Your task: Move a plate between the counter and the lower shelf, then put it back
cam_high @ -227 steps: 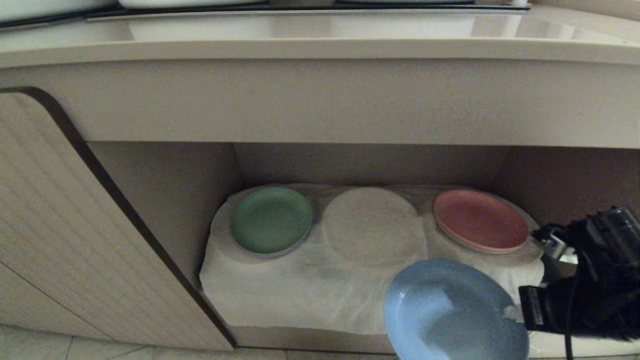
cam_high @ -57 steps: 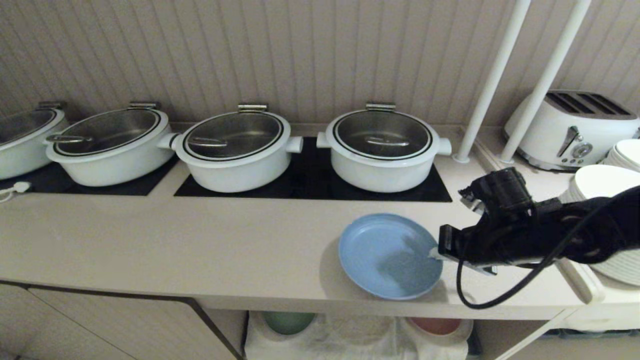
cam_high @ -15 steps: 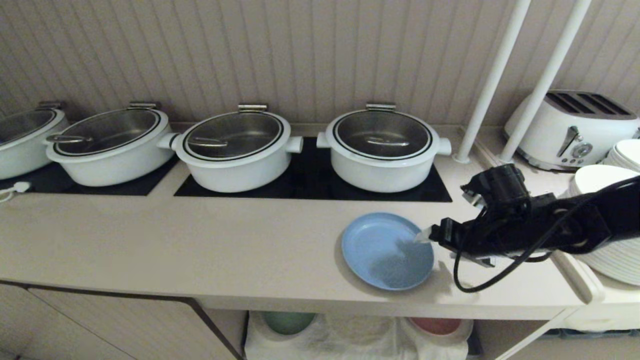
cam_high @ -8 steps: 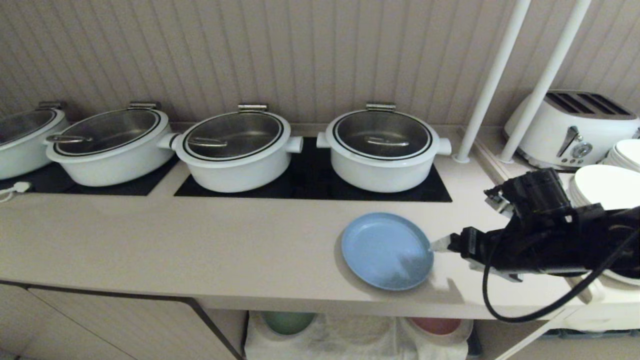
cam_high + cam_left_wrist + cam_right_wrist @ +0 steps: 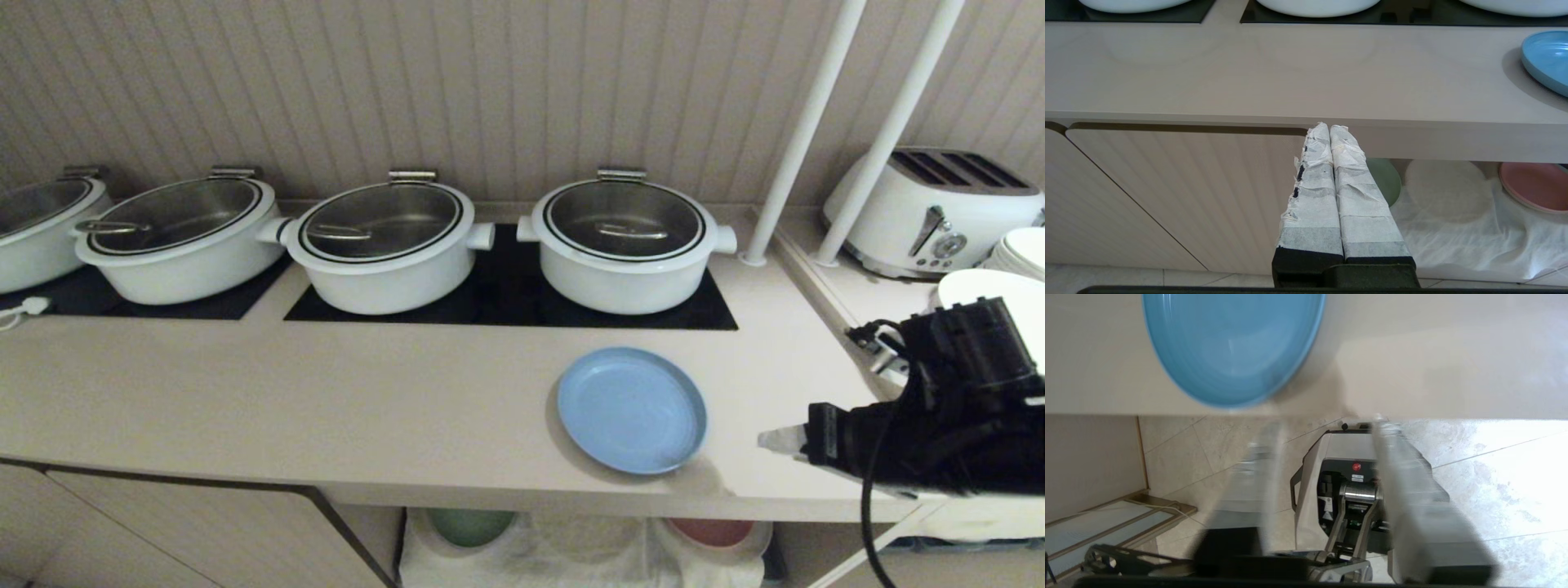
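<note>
Ribbed beige panelling backs the counter, a long smooth beige worktop with a thick front edge and black glass cooktop panels set along its rear. White round pots with steel-and-glass lids sit on those panels. At the counter's right end, two white poles rise and a white toaster stands beside stacked white plates.

The plate, round, light blue, with a raised rim and faint rings, lies flat near the counter's front edge, toward the right end. The right gripper hovers at that front edge, apart from the plate and empty; the right wrist view shows its two taped fingers spread with a gap between them, over tiled floor.

Only the left wrist view shows the left gripper, its paper-wrapped fingers pressed together and empty, below the counter's front edge by a ribbed cabinet door. It also shows more of the lower shelf: rumpled white cloth, a green plate and a pink plate on humps, the middle hump bare.
</note>
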Controlling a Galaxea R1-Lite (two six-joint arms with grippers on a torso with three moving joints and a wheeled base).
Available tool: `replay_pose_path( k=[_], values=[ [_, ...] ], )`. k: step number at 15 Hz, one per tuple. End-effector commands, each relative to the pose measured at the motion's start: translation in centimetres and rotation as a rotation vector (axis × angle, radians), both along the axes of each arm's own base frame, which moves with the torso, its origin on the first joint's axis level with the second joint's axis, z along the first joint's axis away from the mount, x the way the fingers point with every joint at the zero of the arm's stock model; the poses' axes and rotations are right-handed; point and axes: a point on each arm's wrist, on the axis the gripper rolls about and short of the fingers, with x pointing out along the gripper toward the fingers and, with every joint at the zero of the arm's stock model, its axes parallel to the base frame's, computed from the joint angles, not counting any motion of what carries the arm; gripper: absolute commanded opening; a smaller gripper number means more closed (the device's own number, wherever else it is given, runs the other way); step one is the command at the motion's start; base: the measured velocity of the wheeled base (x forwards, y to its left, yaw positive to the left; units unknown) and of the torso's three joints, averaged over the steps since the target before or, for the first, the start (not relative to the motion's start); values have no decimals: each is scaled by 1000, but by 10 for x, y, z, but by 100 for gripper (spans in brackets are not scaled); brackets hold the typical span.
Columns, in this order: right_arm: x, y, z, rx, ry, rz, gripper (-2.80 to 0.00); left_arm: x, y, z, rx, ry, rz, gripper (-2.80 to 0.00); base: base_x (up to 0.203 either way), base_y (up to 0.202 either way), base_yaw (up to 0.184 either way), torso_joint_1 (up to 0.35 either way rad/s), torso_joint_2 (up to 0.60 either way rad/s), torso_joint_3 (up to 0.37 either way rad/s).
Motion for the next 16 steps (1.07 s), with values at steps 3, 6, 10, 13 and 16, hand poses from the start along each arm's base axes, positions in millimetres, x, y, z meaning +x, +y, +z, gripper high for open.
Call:
replay_pose_path(
  k=[3,6,10,13,16],
  values=[
    [-27,-13,5,-9,-47,-9,-280,0,0,0,0,0,0,-280,0,0,0,0,0,0],
    [-44,-33,2,-108,-97,-1,-280,0,0,0,-1,0,0,-280,0,0,0,0,0,0],
    [-65,-53,1,-161,-144,-51,-280,0,0,0,0,0,0,-280,0,0,0,0,0,0],
    [-87,-67,-4,-218,-177,-96,-280,0,0,0,0,0,0,-280,0,0,0,0,0,0],
    [-108,-69,-6,-245,-235,-99,-280,0,0,0,0,0,0,-280,0,0,0,0,0,0]
  ],
)
